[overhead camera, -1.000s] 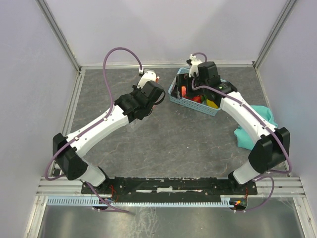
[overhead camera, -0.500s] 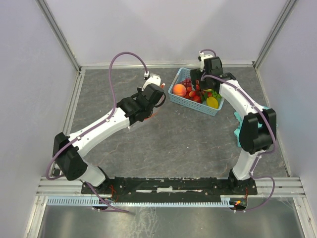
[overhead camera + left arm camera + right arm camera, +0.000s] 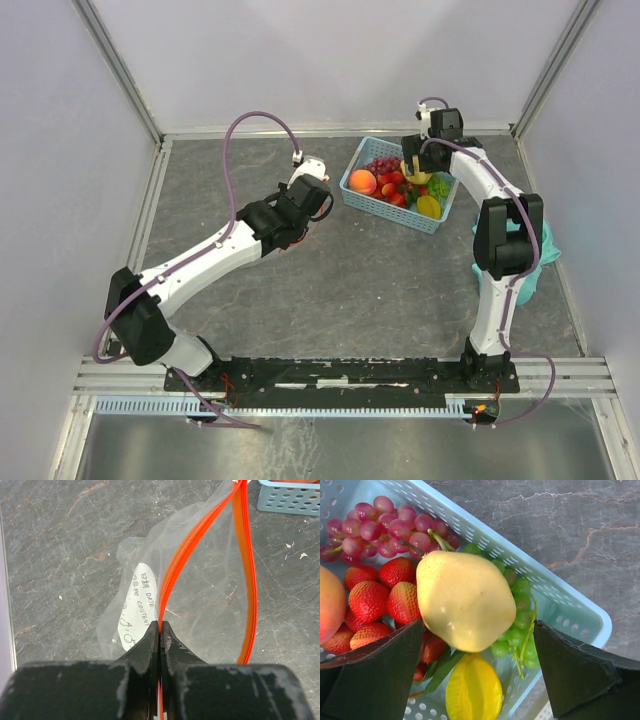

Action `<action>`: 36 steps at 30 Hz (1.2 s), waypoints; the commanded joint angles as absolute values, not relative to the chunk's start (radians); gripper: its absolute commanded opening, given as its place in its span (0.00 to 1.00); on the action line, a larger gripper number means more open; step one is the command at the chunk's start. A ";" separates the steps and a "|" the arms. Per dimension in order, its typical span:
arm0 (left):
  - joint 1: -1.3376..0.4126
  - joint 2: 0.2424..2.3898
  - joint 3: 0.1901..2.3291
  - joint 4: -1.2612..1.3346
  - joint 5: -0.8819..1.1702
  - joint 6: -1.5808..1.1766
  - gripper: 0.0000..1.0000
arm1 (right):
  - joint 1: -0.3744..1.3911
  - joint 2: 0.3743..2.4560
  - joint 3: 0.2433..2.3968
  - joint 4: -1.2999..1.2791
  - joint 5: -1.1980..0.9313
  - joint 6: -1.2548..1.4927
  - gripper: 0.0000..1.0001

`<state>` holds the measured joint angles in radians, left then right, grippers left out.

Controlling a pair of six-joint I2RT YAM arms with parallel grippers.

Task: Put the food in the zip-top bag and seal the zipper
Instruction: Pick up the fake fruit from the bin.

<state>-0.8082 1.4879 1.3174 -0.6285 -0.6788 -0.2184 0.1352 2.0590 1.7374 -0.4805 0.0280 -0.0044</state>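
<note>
Upper right of top view, right tool (image 3: pixel 477 630) shifting right across basket (image 3: pixel 352 192), uncovering food (image 3: pixel 385 180); jaws standing wide around pear (image 3: pixel 465 600), not gripping. Left tool (image 3: pixel 160 628) pinching zipper (image 3: pixel 171 577), zip-top bag (image 3: pixel 205 615) gaping left of basket, awaiting first piece.

We see a grey stone-look table (image 3: pixel 380 280). A light-blue plastic basket with holes (image 3: pixel 395 214) sits on it at 1 o'clock. A crumpled teal cloth (image 3: pixel 549 246) lies at 3 o'clock. A clear crinkly plastic bag with a white label (image 3: pixel 200 595) hangs from the left gripper near 11 o'clock.
</note>
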 commanded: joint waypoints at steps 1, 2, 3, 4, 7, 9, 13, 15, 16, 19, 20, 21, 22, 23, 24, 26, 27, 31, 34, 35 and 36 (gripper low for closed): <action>-0.803 1.475 1.329 -0.597 -0.682 -0.204 0.03 | 0.126 2.127 1.832 -0.442 -0.031 -0.038 0.99; -0.804 1.473 1.327 -0.596 -0.681 -0.206 0.03 | 0.126 2.143 1.846 -0.448 -0.050 -0.040 0.99; -0.804 1.474 1.327 -0.596 -0.682 -0.207 0.03 | 0.125 2.158 1.858 -0.450 -0.065 -0.047 0.99; -0.804 1.475 1.328 -0.597 -0.683 -0.206 0.03 | 0.125 2.169 1.866 -0.452 -0.076 -0.051 0.99; -0.804 1.479 1.330 -0.595 -0.686 -0.205 0.03 | 0.123 2.195 1.880 -0.447 -0.118 -0.063 0.97; -0.804 1.482 1.331 -0.593 -0.684 -0.206 0.03 | 0.123 2.207 1.884 -0.448 -0.148 -0.069 0.94; -0.803 1.495 1.340 -0.593 -0.678 -0.214 0.03 | 0.120 2.212 1.883 -0.461 -0.167 -0.081 0.80; -0.804 1.497 1.343 -0.591 -0.674 -0.217 0.03 | 0.117 2.199 1.873 -0.462 -0.172 -0.085 0.71; -0.804 1.499 1.345 -0.589 -0.671 -0.218 0.03 | 0.115 2.188 1.862 -0.460 -0.170 -0.088 0.68; -0.803 1.499 1.348 -0.584 -0.670 -0.218 0.03 | 0.115 2.150 1.833 -0.462 -0.168 -0.096 0.59; -0.804 1.498 1.348 -0.581 -0.673 -0.217 0.03 | 0.115 2.129 1.825 -0.462 -0.166 -0.096 0.56; -0.804 1.497 1.346 -0.577 -0.677 -0.218 0.03 | 0.115 2.110 1.809 -0.462 -0.168 -0.092 0.54; -0.805 1.496 1.346 -0.573 -0.678 -0.217 0.03 | 0.115 2.090 1.799 -0.461 -0.169 -0.086 0.51; -0.804 1.495 1.345 -0.568 -0.678 -0.216 0.03 | 0.115 2.073 1.791 -0.460 -0.169 -0.071 0.49; -0.804 1.495 1.345 -0.565 -0.678 -0.218 0.03 | 0.115 2.056 1.787 -0.463 -0.170 -0.047 0.47; -0.804 1.495 1.347 -0.556 -0.669 -0.219 0.03 | 0.116 2.018 1.772 -0.466 -0.185 -0.006 0.45; -0.804 1.494 1.346 -0.549 -0.663 -0.221 0.03 | 0.116 1.996 1.756 -0.457 -0.189 0.022 0.45; -0.803 1.493 1.338 -0.514 -0.644 -0.223 0.03 | 0.122 1.897 1.686 -0.427 -0.207 0.156 0.43; -0.803 1.494 1.335 -0.495 -0.636 -0.220 0.03 | 0.132 1.832 1.631 -0.427 -0.224 0.247 0.42; -0.804 1.494 1.335 -0.487 -0.634 -0.216 0.03 | 0.137 1.811 1.610 -0.430 -0.224 0.277 0.42; -0.803 1.494 1.332 -0.479 -0.630 -0.212 0.03 | 0.142 1.788 1.589 -0.434 -0.226 0.308 0.42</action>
<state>-0.8082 1.4990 1.3174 -0.5629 -0.6453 -0.2188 0.1242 1.8931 1.6459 -0.4671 -0.1944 0.1467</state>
